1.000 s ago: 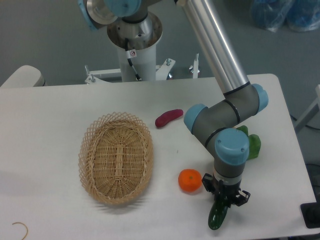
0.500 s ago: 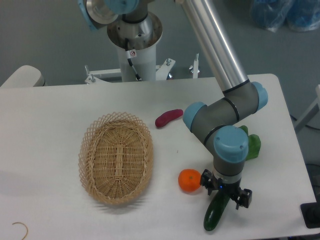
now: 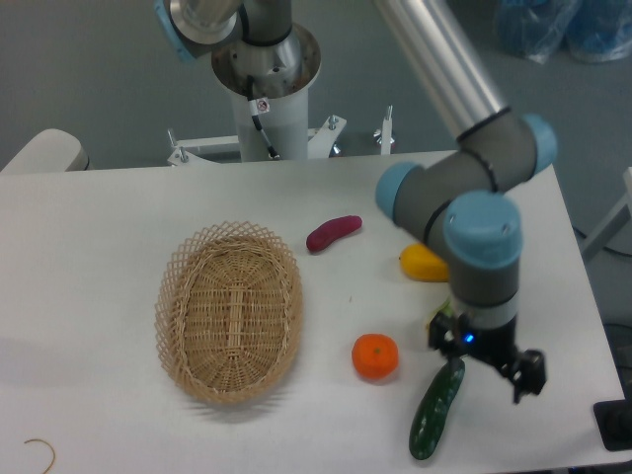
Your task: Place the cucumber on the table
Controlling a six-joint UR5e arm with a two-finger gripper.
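The cucumber (image 3: 436,410) lies on the table (image 3: 89,227) at the lower right of the frame, right of the orange (image 3: 375,356). The gripper (image 3: 486,357), fingers spread and released, is rising well above the table.

cucumber (image 3: 436,409): glossy, smooth dark green skin
table (image 3: 99,247): matt white, smooth
basket (image 3: 229,312): woven wicker, rough
arm tube (image 3: 439,59): brushed shiny metal

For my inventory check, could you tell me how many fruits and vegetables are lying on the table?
5: cucumber front right, orange beside it, purple one right of the basket, yellow one and green one partly hidden by the arm; more may be hidden.
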